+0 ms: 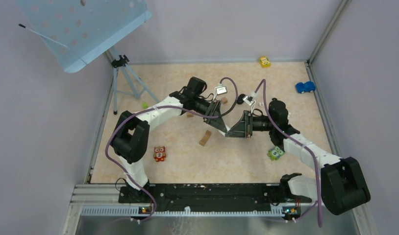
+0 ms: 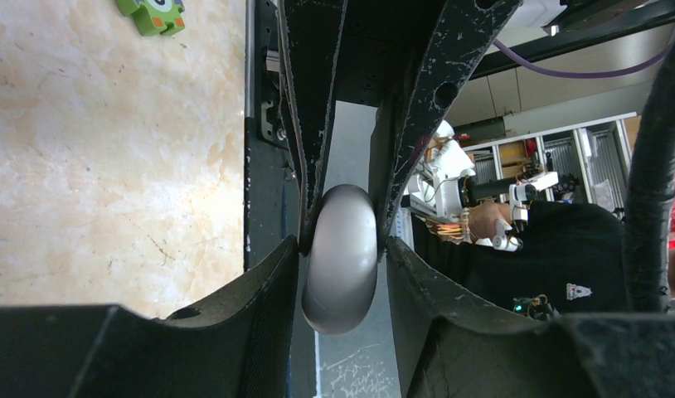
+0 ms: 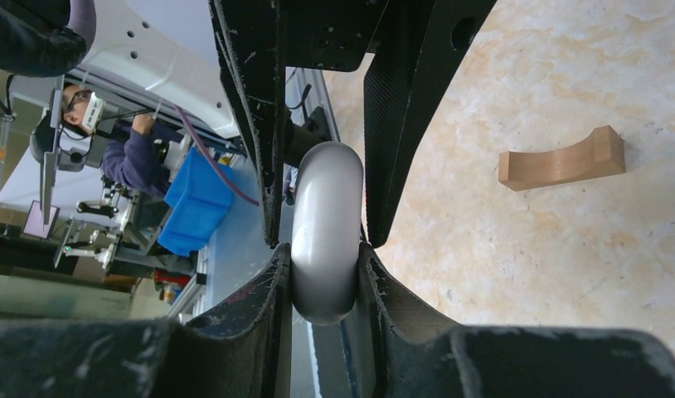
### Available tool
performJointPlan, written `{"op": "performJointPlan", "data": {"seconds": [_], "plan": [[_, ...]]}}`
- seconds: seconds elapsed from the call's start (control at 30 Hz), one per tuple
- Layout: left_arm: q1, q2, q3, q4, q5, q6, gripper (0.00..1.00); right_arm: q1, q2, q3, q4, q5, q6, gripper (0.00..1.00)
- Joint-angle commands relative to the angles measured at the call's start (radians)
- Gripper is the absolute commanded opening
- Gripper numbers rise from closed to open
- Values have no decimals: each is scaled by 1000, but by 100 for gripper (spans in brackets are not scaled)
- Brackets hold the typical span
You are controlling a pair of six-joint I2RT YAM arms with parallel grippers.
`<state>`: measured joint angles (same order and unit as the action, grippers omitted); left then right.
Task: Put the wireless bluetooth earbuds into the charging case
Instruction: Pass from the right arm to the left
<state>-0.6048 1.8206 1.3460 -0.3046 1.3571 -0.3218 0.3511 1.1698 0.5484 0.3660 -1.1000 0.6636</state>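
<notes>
The charging case [image 2: 342, 265], a smooth rounded grey shell seen edge-on, hangs in the air between both grippers above the table's middle. My right gripper [image 3: 322, 253] is shut on the case [image 3: 324, 232], its pads pressed against both flat sides. My left gripper [image 2: 342, 249] faces it from the opposite side, open, with one finger on each side of the case and only thin gaps left. In the top view the two grippers meet tip to tip [image 1: 230, 133] and partly hide the case. I cannot make out the earbuds in any view.
A tan arched wooden block [image 3: 562, 162] lies on the table [image 1: 227, 161] near the grippers. A red owl toy [image 1: 160, 153], a green toy [image 1: 275, 152], a blue car [image 1: 305, 87], a yellow car [image 1: 264, 61] and a tripod [image 1: 124, 73] stand around.
</notes>
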Motion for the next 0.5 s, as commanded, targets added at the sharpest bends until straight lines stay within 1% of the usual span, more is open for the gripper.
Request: {"op": "performJointPlan", "data": {"seconds": [0.0,0.13,0.2,0.23,0.33,0.4,0.47], "plan": [[3,-10,36,-12,29,32,48,-5,-27,-7,29,-2,-19,0],[4,-13,43,-11,28,33,49,-6,-34,-15,25,9,-16,0],[3,-18,37,8,34,34,46,-6,-37,-17,24,10,-11,0],[3,-24,28,25,36,24,42,-5,-38,-18,24,10,-9,0],[2,-33,7,65,43,-7,21,-6,-36,-22,26,14,-10,0],[3,-34,1,70,46,-12,12,-5,-29,-27,40,16,-3,0],[2,-31,-5,74,50,-13,1,-5,-23,-28,53,18,6,0]]}}
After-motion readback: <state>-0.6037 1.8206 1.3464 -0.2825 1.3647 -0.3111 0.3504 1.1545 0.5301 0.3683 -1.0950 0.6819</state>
